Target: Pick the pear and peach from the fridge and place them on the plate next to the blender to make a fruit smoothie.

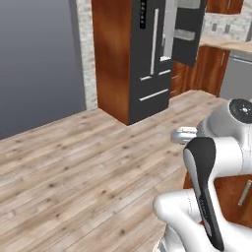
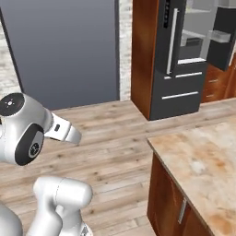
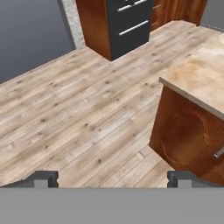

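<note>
Wide apart and empty, the gripper point(image 3: 113, 178) jaws hung over the wooden floor point(image 3: 74, 118), beside a stone-topped island surface point(image 2: 203, 161). Farther off, the black fridge point(image 2: 177, 60) stood against the wall with both upper doors point(image 2: 223, 37) swung open; its shelves were too distant to read.
</note>
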